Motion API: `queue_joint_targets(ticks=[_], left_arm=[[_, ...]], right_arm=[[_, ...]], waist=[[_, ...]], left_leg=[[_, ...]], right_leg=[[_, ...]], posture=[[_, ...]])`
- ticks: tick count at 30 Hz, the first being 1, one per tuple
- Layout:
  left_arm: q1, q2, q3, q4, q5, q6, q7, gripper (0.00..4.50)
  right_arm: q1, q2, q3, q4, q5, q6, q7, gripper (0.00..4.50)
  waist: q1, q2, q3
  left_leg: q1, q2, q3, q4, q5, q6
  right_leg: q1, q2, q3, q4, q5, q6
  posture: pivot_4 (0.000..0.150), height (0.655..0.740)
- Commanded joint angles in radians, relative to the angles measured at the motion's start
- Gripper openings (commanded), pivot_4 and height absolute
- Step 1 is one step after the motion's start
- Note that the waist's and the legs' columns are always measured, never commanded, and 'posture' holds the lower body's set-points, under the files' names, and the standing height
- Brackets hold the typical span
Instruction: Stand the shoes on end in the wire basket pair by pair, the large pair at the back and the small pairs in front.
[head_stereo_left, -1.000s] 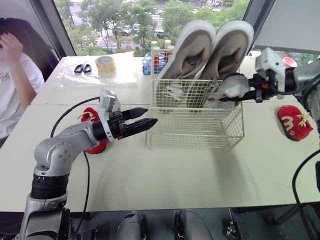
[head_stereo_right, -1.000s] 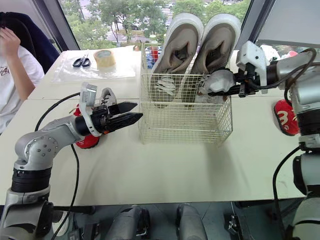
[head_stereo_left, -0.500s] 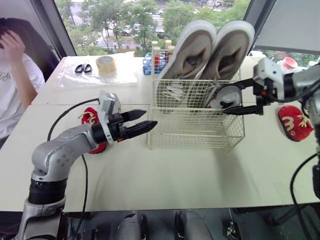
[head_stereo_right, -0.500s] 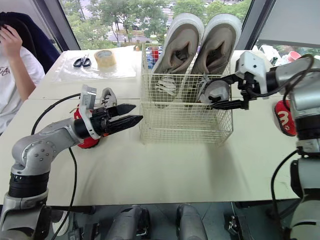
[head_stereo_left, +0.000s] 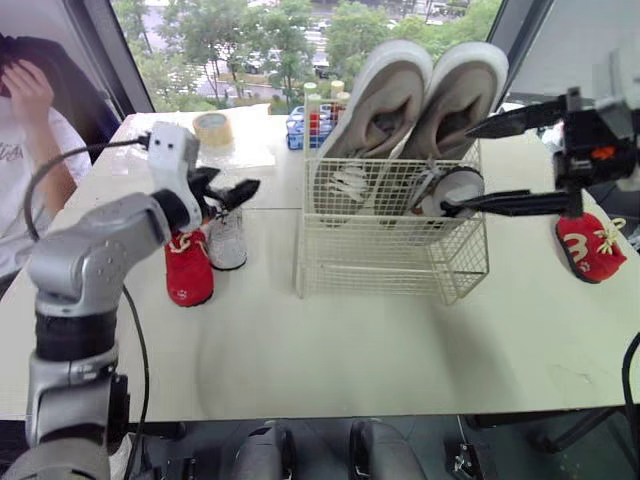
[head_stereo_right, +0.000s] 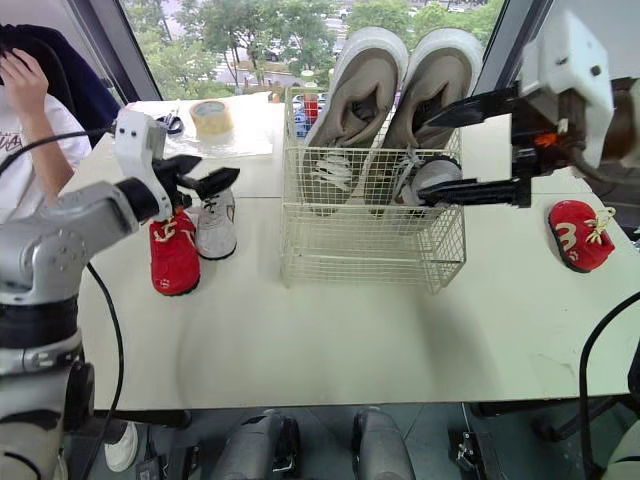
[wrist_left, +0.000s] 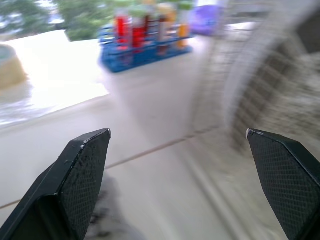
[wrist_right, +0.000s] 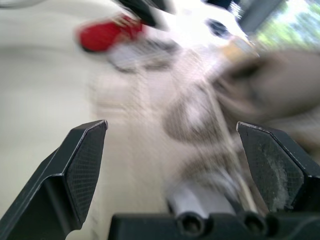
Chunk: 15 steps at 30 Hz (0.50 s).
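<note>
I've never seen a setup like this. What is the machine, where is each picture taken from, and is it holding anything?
It is a two-armed humanoid robot. The two wide pictures come from cameras in its head, looking down over a table. The two close ones come from a camera on each wrist, looking along that arm's black fingers. The left end effector and the right end effector are both open and hold nothing. A wire basket holds a large grey pair standing on end, with one small pale shoe in front. Loose on the table are a red shoe beside a white shoe on the robot's left, and a second red shoe on its right.
</note>
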Motion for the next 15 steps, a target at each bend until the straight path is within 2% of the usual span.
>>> queue_joint_targets(ticks=[1,7,15], left_arm=[[-0.1,-0.01,-0.052,0.159,0.099,0.038,0.032,4.5],[-0.205,-0.031,-0.102,0.355,0.189,0.076,-0.003,4.5],[-0.19,-0.066,-0.139,0.454,0.246,0.107,-0.078,4.5]], right_arm=[[0.046,0.035,-0.013,-0.128,0.09,0.052,-0.047,4.49],[0.145,0.087,-0.015,-0.248,0.15,0.095,-0.152,4.49],[0.175,0.104,-0.033,-0.309,0.209,0.122,-0.275,4.49]], waist=[[0.0,0.0,0.0],[0.012,-0.001,0.0],[0.021,-0.002,0.0]], left_leg=[[0.0,0.0,0.0,0.0,0.0,0.0],[-0.001,0.0,0.002,0.0,0.003,-0.004],[-0.001,0.0,0.002,0.0,0.003,-0.004]], right_leg=[[0.0,0.0,0.0,0.0,0.0,0.0],[0.0,0.0,0.0,0.0,0.0,0.0],[-0.001,0.0,0.0,0.0,0.0,0.0]], posture=[[0.15,0.74],[0.15,0.74],[0.15,0.74]])
